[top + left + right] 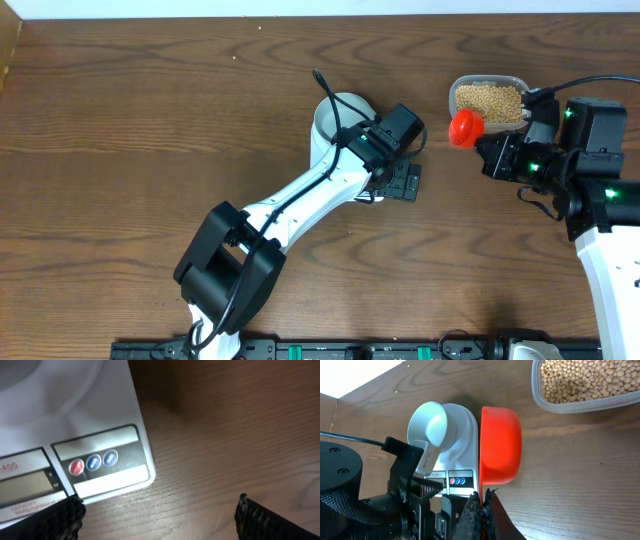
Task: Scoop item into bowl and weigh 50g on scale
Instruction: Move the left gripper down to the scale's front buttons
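Right claw (482, 503) clenched on red scoop (500, 445), left claw (160, 519) released over scale (100, 415) button end, left arm (300, 195) hides scale overhead, bowl (435, 420) on scale, beans (585, 380) in clear tub (555, 406) far right on surface (150, 120)

white scale (100, 405) with red and blue buttons (93, 463), tan beans (585, 380), orange-red scoop (500, 445), brown wood-grain table (150, 120).

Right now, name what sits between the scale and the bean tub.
The red scoop in the right gripper, above bare table; see the right wrist view.
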Available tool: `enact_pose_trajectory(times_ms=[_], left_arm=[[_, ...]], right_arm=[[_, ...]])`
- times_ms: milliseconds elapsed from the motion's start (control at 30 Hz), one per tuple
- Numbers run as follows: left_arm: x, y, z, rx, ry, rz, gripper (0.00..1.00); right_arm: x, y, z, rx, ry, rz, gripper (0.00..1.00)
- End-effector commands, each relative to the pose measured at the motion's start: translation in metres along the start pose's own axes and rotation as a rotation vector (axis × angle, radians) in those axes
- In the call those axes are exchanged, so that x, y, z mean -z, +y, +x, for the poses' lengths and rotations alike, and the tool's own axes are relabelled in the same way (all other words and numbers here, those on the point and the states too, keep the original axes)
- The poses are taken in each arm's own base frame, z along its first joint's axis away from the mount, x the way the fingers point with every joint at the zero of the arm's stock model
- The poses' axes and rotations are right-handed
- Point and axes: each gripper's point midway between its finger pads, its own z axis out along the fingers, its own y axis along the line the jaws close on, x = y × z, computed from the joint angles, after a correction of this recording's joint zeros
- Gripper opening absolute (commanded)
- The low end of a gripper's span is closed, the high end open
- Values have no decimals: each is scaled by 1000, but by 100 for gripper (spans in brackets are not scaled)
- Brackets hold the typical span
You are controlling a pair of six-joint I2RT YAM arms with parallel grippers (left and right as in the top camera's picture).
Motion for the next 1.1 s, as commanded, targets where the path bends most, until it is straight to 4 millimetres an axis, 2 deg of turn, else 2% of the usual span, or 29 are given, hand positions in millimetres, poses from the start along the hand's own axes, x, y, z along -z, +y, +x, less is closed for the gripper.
enact_pose_trajectory(times_ms=[0, 67, 233, 467, 1067], left_arm=[[-14, 21, 3, -2, -19, -87, 98], [-22, 27, 3, -3, -43, -108, 98], [-36, 30, 6, -3, -71, -91, 98], [-36, 22, -7, -15, -126, -60, 98], [-38, 23, -6, -14, -124, -62, 98]], right_arm=[[8, 3, -6, 27, -27, 3, 1], [8, 3, -6, 26, -27, 3, 1], [8, 3, -6, 26, -27, 3, 1], [8, 3, -6, 26, -27, 3, 1], [8, 2, -3, 28, -15, 6, 1]])
